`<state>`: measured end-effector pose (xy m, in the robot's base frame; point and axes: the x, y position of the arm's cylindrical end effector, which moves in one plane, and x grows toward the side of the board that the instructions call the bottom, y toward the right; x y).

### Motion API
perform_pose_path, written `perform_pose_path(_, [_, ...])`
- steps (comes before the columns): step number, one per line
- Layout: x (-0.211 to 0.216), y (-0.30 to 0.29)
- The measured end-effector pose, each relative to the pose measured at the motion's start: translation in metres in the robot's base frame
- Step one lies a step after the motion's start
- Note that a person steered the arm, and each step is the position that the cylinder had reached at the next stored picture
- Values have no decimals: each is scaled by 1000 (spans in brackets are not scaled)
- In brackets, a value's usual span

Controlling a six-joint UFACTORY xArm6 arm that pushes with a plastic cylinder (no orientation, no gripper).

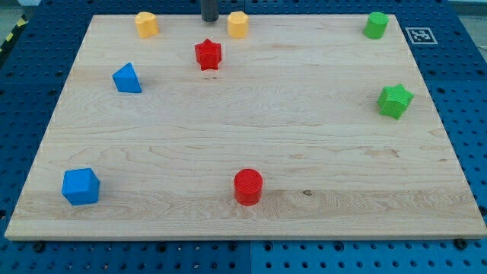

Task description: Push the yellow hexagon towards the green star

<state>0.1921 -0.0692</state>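
Camera view shows my tip (pixel 209 20) at the view's top edge of the wooden surface (pixel 251 122), sitting between two yellow blocks. This rig has no fingers at all, only the rod, so there is nothing to read as wide, narrow or holding. Just to the view's right of my tip stands the yellow hexagon (pixel 238 24), close by but, as far as I can make out, with a thin gap and no contact. On the other side, further off to the view's left, is a second yellow block (pixel 147 24) whose shape I cannot settle. A red star (pixel 208 55) lies just below my tip.

The green star (pixel 396 100) sits near the view's right edge, about midway down, well apart from the hexagon. A green block (pixel 376 25) occupies the top right corner. Elsewhere I see a blue wedge-like block (pixel 127 78), a blue cube (pixel 81 186) and a red cylinder (pixel 248 186).

I judge the task barely begun: my tip looks lined up on the hexagon's left side, which suits a push rightward, but nearly the whole crossing, right and somewhat down, is left.
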Motion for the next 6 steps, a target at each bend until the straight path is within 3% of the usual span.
perform_pose_path(2, [12,34])
perform_pose_path(6, [92,142])
